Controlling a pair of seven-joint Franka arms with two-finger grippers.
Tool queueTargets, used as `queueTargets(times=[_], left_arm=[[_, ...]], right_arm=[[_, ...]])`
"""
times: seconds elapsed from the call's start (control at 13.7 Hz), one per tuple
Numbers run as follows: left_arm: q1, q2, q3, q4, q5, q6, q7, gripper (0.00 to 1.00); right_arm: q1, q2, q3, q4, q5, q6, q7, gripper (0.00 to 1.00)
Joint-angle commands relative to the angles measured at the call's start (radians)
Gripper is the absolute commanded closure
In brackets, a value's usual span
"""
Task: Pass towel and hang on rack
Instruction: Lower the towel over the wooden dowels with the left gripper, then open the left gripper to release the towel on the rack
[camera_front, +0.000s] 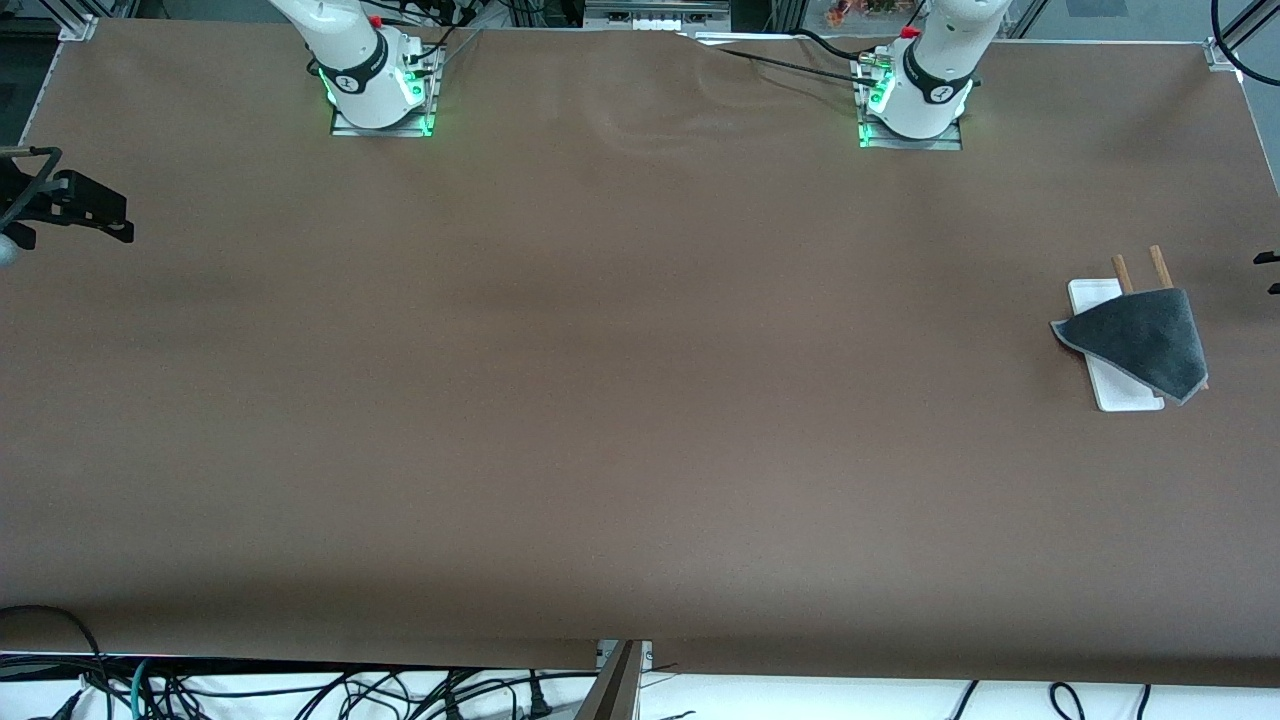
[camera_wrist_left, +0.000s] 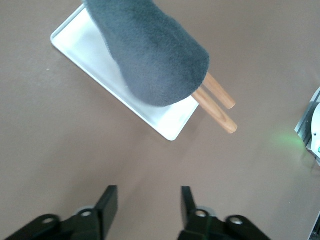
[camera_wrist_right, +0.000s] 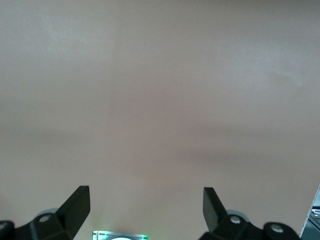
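We count one towel (camera_front: 1140, 340) draped over one rack's (camera_front: 1092, 296) two rods (camera_wrist_left: 216, 102), both pincers, left pincer (camera_wrist_left: 149, 204) and right pincer (camera_wrist_right: 146, 206), parted and empty.

Right gripper (camera_wrist_right: 146, 206) over bare brown table (camera_wrist_right: 160, 100), fingers (camera_wrist_right: 77, 202) spread wide apart, nothing between them; green-lit strip (camera_wrist_right: 120, 235) just below.

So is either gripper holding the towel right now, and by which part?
Nothing is held. The left gripper is open over bare table beside the rack, where the towel is draped over the rods. The right gripper is open too, waiting at its end.
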Motion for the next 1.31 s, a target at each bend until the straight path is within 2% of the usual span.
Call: queueTargets(times=[0.0, 0.22, 0.36, 0.51, 0.95, 1.17, 1.24], left_arm=[[-0.001, 0.014, -0.005, 0.06, 0.019, -0.011, -0.022, 0.0], [-0.027, -0.003, -0.023, 0.085, 0.013, -0.021, -0.144, 0.0], [-0.08, -0.044, -0.026, 0.092, 0.011, -0.048, -0.268, 0.0], [-0.122, -0.099, -0.058, 0.092, 0.013, -0.097, -0.434, 0.0], [-0.133, -0.233, -0.278, 0.077, 0.016, -0.249, -0.966, 0.0], [-0.144, -0.253, -0.4, 0.069, 0.033, -0.275, -1.198, 0.0], [-0.157, -0.254, -0.416, 0.066, 0.034, -0.28, -1.237, 0.0]], right_arm=[[-0.005, -0.008, 0.001, 0.002, 0.018, -0.005, -0.011, 0.0], [-0.009, -0.008, 0.001, 0.002, 0.02, -0.005, -0.013, 0.0], [-0.009, -0.006, 0.001, 0.002, 0.02, -0.004, -0.013, 0.0], [-0.009, -0.006, 0.001, 0.002, 0.02, -0.004, -0.013, 0.0], [-0.009, -0.006, 0.001, 0.002, 0.018, -0.001, -0.008, 0.0], [-0.01, -0.006, -0.001, 0.002, 0.018, -0.001, -0.011, 0.0], [-0.01, -0.006, -0.001, 0.002, 0.018, -0.001, -0.011, 0.0]])
